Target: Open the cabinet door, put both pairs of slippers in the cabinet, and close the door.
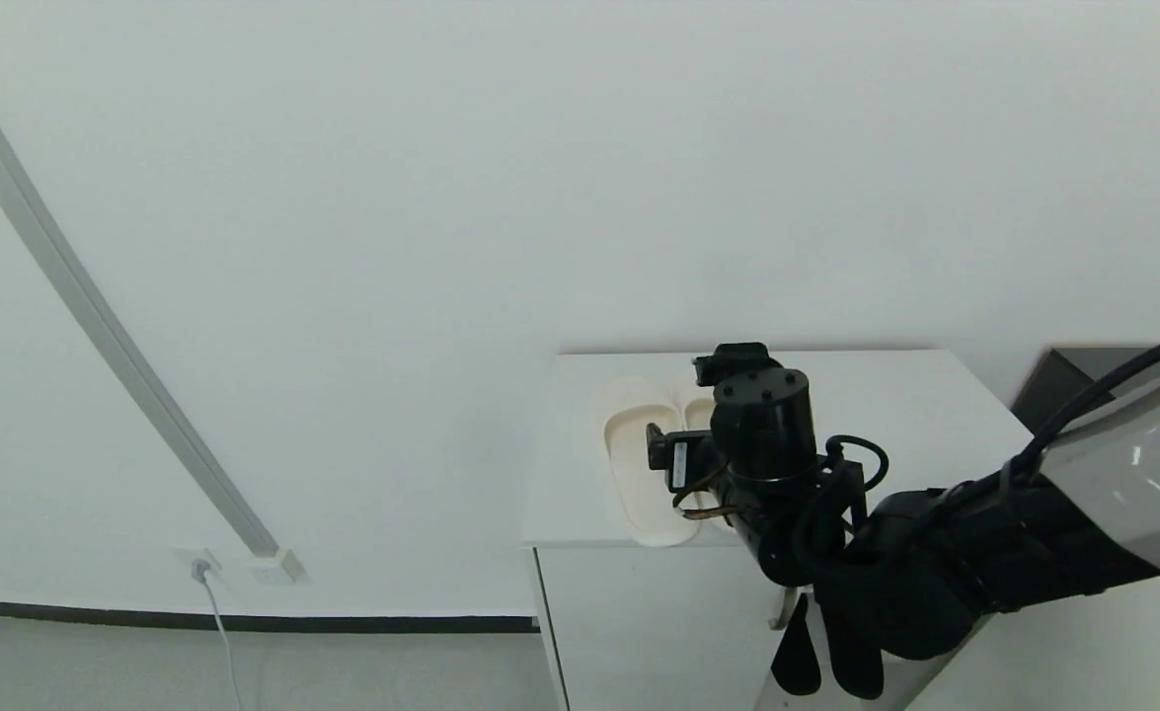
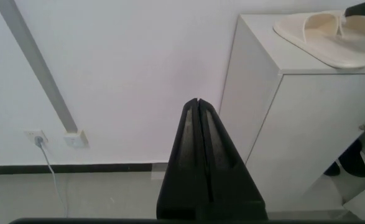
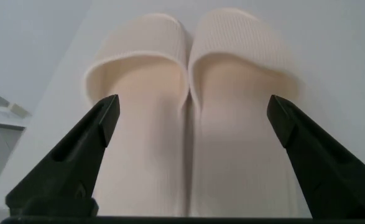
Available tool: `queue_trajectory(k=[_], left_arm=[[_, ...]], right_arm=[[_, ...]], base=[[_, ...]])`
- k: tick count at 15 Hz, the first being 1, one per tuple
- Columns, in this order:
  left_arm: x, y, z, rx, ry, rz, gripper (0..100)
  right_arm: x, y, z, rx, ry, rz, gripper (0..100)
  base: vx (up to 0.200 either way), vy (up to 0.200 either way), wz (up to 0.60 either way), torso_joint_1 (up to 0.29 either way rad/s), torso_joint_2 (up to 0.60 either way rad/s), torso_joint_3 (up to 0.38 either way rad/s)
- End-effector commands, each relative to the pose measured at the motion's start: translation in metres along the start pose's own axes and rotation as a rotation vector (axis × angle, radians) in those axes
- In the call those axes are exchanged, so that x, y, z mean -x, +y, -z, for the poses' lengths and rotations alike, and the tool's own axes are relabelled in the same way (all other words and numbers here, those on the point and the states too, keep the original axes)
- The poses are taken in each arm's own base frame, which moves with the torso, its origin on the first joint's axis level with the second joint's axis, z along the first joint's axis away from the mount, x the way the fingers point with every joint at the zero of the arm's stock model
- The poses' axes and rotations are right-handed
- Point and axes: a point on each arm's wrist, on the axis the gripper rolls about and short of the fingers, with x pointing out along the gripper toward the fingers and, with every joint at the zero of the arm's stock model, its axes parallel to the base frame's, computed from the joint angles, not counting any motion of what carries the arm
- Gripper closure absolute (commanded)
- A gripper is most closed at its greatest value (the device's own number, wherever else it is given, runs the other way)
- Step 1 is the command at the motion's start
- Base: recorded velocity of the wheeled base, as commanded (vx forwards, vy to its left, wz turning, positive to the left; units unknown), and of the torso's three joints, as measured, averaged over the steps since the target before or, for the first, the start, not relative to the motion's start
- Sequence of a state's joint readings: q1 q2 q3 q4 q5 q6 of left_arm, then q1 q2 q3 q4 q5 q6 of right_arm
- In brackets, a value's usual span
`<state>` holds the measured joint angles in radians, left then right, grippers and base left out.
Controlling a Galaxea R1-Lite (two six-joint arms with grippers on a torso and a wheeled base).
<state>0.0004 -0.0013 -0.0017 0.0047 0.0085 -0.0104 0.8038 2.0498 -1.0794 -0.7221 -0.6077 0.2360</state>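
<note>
A pair of cream slippers [image 1: 639, 464] lies side by side on top of the white cabinet [image 1: 886, 415], near its left front corner. My right gripper [image 3: 194, 109] hovers open just above them, one finger [image 3: 101, 124] outside each slipper [image 3: 232, 124]. In the head view the right wrist [image 1: 762, 425] hides part of the pair. A dark pair of slippers [image 1: 826, 657] shows lower down in an opening in the cabinet's front [image 2: 356, 158]. My left gripper [image 2: 198, 106] is shut on nothing, out to the left of the cabinet [image 2: 257, 93].
A white wall stands behind the cabinet. A grey cable duct [image 1: 96, 316] runs down it to a socket [image 1: 202, 569] with a cord. Open floor [image 1: 244, 671] lies left of the cabinet. A dark object [image 1: 1053, 380] sits behind its right corner.
</note>
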Motion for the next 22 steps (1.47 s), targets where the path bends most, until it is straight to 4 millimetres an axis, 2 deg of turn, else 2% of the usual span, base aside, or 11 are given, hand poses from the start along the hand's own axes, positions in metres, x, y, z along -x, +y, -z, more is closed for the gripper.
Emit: queue_trajectory(k=[1, 4, 6, 11, 14, 15, 22], left_arm=[[0.0, 0.0, 0.0, 0.0, 0.001, -0.002, 100], [0.0, 0.0, 0.0, 0.002, 0.001, -0.003, 100], [0.0, 0.0, 0.0, 0.005, 0.001, -0.005, 100], [0.0, 0.0, 0.0, 0.003, 0.001, -0.005, 100], [0.0, 0.0, 0.0, 0.003, 0.001, -0.005, 100], [0.0, 0.0, 0.0, 0.005, 0.001, -0.005, 100], [0.0, 0.0, 0.0, 0.005, 0.001, -0.005, 100]], right_arm=[[-0.01, 0.004, 0.026, 0.032, 0.041, 0.002, 0], [-0.025, 0.007, 0.034, 0.025, 0.041, -0.033, 0], [-0.046, 0.003, 0.037, 0.042, 0.022, -0.019, 0], [-0.083, 0.0, 0.033, 0.053, -0.034, 0.013, 0], [-0.094, 0.001, 0.025, 0.069, -0.067, 0.02, 0], [-0.094, 0.001, 0.025, 0.069, -0.067, 0.02, 100], [-0.092, 0.002, 0.023, 0.065, -0.073, 0.017, 100]], base=[[0.0, 0.0, 0.0, 0.0, 0.0, 0.0], [0.0, 0.0, 0.0, 0.0, 0.0, 0.0], [0.0, 0.0, 0.0, 0.0, 0.0, 0.0], [0.0, 0.0, 0.0, 0.0, 0.0, 0.0], [0.0, 0.0, 0.0, 0.0, 0.0, 0.0], [0.0, 0.0, 0.0, 0.0, 0.0, 0.0], [0.0, 0.0, 0.0, 0.0, 0.0, 0.0]])
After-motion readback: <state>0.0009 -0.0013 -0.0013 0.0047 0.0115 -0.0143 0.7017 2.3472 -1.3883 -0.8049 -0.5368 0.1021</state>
